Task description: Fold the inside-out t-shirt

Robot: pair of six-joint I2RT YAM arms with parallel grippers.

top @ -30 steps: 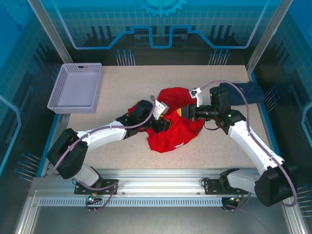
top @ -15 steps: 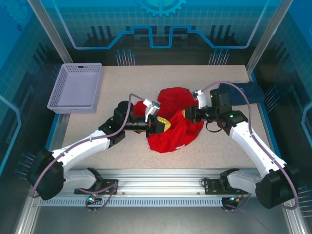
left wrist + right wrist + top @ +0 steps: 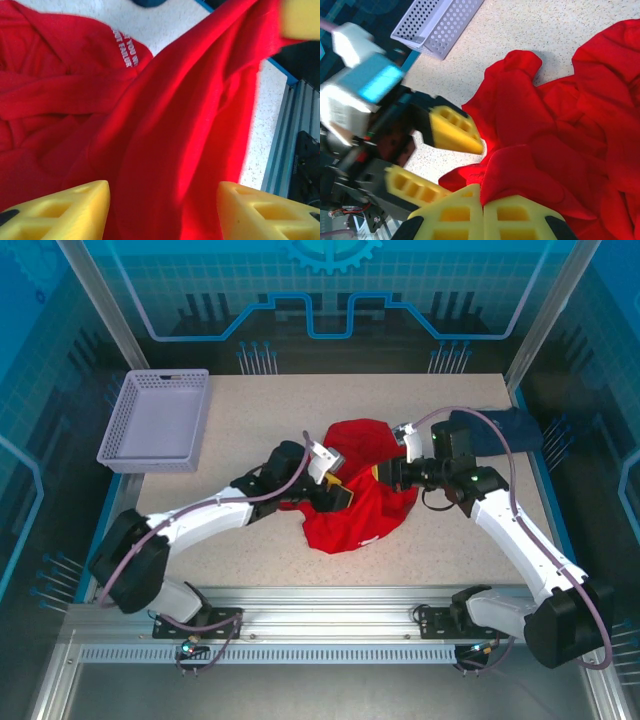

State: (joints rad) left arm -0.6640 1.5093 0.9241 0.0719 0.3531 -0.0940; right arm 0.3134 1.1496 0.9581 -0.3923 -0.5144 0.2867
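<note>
The red t-shirt (image 3: 352, 518) was seen crumpled in a heap at the middle of the table (image 3: 260, 410), between the two arms. The right gripper (image 3: 482, 200) was closed tight, with a fold of the red cloth pinched at its tips and drawn up taut from the heap. The left gripper (image 3: 338, 496) was held at the shirt's left side with its yellow fingers parted. Nothing was clamped between them, though red fabric lay just beyond. A line of white lettering (image 3: 125, 46) could be made out on one fold, only partly readable.

A lavender perforated basket (image 3: 157, 420) was set at the far left corner, well apart from the shirt. A dark navy garment (image 3: 512, 426) lay at the far right edge, partly covered by the right arm's wrist and a looping grey-purple cable (image 3: 487, 418) — the only thing crowding that side.

The tabletop was a pale speckled surface, bounded at the near edge by a ribbed metal rail (image 3: 320, 625). The cell was enclosed by slanted metal posts (image 3: 95, 300) and translucent blue panels (image 3: 330, 290) printed with a grid and line pattern.
</note>
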